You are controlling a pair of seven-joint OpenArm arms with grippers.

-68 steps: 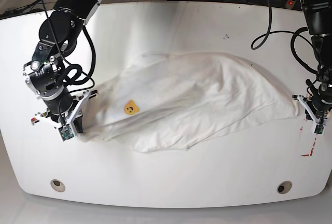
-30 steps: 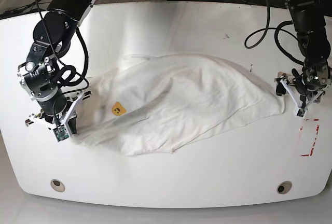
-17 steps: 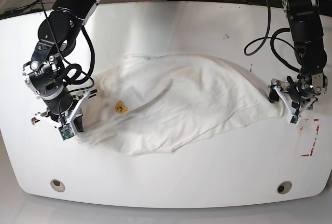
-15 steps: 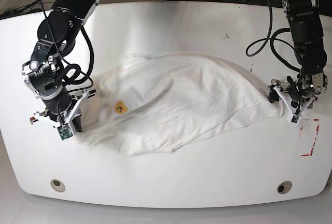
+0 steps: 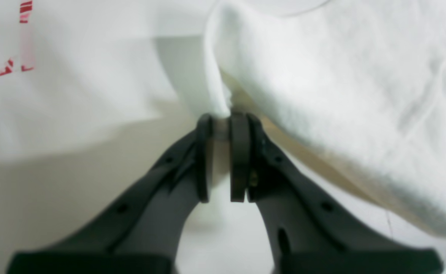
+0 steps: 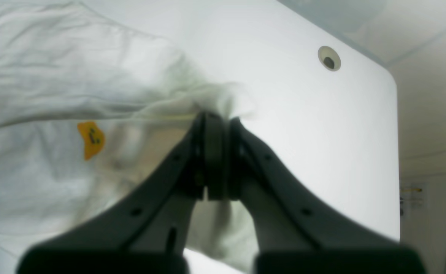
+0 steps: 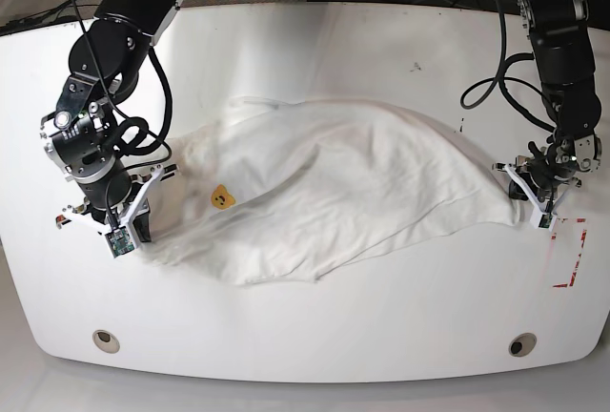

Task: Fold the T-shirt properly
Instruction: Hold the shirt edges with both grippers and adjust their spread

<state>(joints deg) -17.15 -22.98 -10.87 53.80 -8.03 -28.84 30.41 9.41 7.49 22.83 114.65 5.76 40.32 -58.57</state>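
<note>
The white T-shirt lies spread and wrinkled across the middle of the table, with the small orange bear face facing up near its left end. My right gripper is shut on the shirt's left edge; the right wrist view shows its jaws pinching bunched cloth, with the bear face to their left. My left gripper is shut on the shirt's right corner; the left wrist view shows its tips clamping a fold of the shirt. The lettering and tag are hidden.
The white table has red tape marks at the front right, also in the left wrist view. Round holes sit near the front edge. Cables run along the back.
The shirt and bear face have shifted left. My left gripper moved inward with the right corner, then settled clearly lower. My right gripper shifted only a little.
</note>
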